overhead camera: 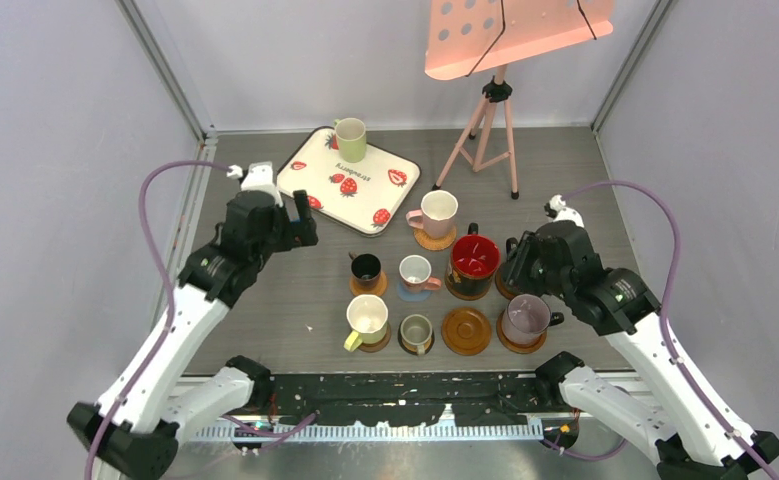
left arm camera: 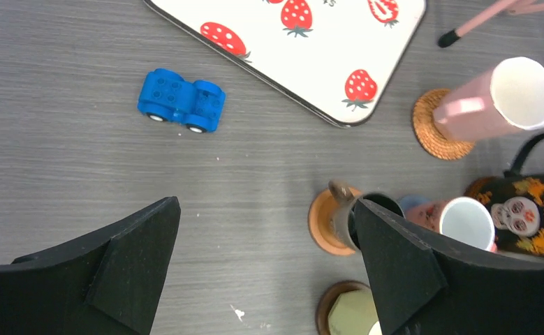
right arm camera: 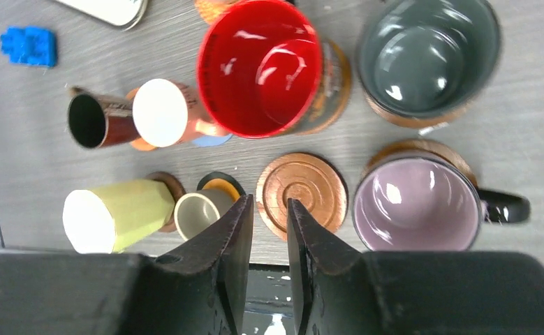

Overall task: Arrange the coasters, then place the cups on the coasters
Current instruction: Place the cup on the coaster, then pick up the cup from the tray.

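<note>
Several cups stand on coasters in two rows. The large red-inside cup, a grey-teal cup and a mauve cup are on the right. One brown rimmed coaster lies bare between the mauve cup and a small grey cup. My right gripper hovers above that bare coaster's near edge, narrowly open and holding nothing. My left gripper is wide open over bare table, left of the small black cup. A yellow-green cup stands on the tray.
The strawberry-print tray lies at the back left. A blue toy car sits beside it. A pink tripod stand rises at the back. A pink cup on a woven coaster stands near the tray.
</note>
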